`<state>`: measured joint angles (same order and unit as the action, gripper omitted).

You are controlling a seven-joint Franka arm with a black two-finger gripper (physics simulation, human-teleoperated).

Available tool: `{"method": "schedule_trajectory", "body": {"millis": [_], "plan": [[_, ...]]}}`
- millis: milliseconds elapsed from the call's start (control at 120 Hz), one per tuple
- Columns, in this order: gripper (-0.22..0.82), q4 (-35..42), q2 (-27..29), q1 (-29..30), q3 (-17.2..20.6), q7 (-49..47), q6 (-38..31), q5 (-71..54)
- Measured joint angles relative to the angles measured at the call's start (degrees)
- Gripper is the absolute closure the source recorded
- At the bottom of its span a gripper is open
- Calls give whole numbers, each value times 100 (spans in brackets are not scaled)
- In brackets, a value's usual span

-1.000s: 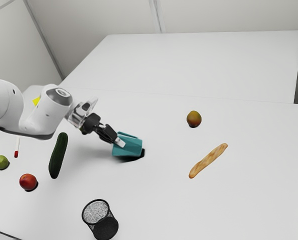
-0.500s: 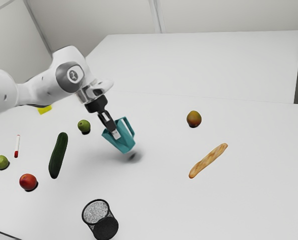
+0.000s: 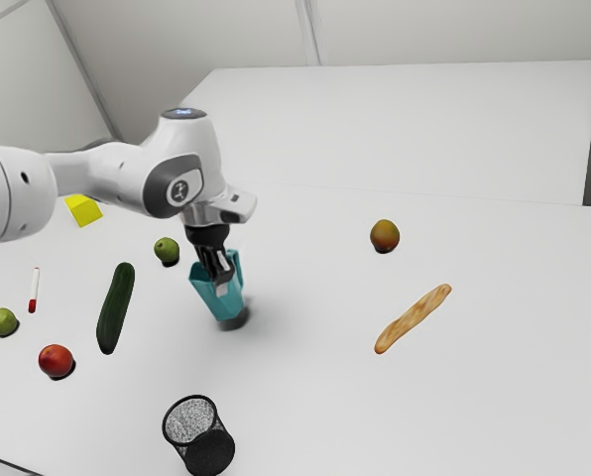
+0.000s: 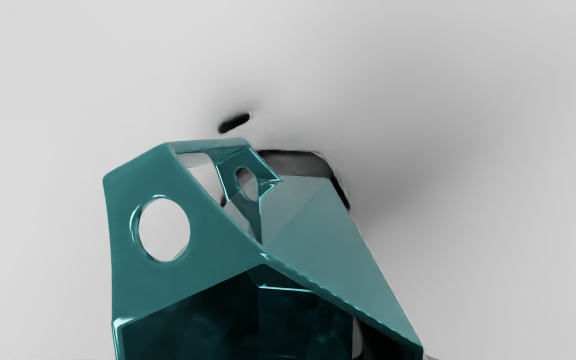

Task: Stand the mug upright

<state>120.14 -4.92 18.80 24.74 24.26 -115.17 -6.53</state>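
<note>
Teal mug (image 3: 229,303) gripped in hand (image 3: 222,289), slightly tilted; righting step prob underway, next level & lower onto table (image 3: 494,397) w/ care

A teal faceted mug (image 4: 318,220) is being shown as smooth and glossy; a black cylindrical mesh cup (image 3: 206,448), as rough-looking; a white flat tabletop (image 3: 305,397), as matt.

Between the mug (image 3: 219,296) and the bread (image 3: 413,319), the table (image 3: 315,397) leaves a broad lane running toward its far edge, with the brown fruit (image 3: 385,235) blocking part of it there. The mesh cup (image 3: 198,436) stands in the way toward the near edge; the cucumber (image 3: 116,307) and one green apple (image 3: 167,250) crowd the exterior view's left.
</note>
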Motion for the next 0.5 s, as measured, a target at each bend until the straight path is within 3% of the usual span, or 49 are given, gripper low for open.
{"method": "schedule_trajectory", "body": {"millis": [367,500], "plan": [[78,174,-97,-74,0,-1068,-631,-406],[61,178,-141,-102,4,-1339,-702,-479]]}}
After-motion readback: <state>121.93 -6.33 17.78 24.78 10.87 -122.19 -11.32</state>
